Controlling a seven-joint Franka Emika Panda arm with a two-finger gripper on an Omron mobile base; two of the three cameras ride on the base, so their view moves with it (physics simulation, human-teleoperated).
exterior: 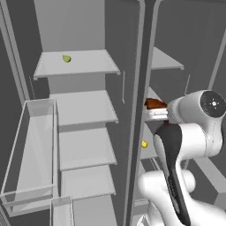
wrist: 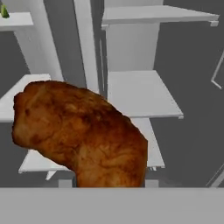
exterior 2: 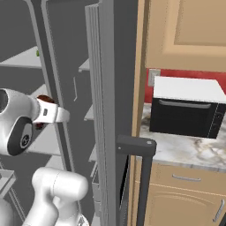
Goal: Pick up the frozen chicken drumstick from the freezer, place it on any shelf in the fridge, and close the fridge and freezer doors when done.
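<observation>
The frozen chicken drumstick (exterior: 154,103) is a reddish-brown lump held in the air at the tip of my gripper (exterior: 155,113), just in front of the freezer's short shelves (exterior: 167,59). It hangs right of the upright divider (exterior: 140,88) between the two compartments. In the hand view the drumstick (wrist: 83,135) looms large and the fingertips show at either side of its lower end. From the right base view, the drumstick (exterior 2: 44,99) peeks out behind the white hand (exterior 2: 50,112). The fridge's broad shelves (exterior: 84,108) lie to the left, open to view.
A small green fruit (exterior: 66,58) rests on the top fridge shelf. A yellow lump (exterior: 144,144) sits on a lower freezer shelf. Clear door bins (exterior: 35,150) stand at the far left. The open freezer door (exterior 2: 106,110) stands edge-on, with a microwave (exterior 2: 185,110) on the counter beyond it.
</observation>
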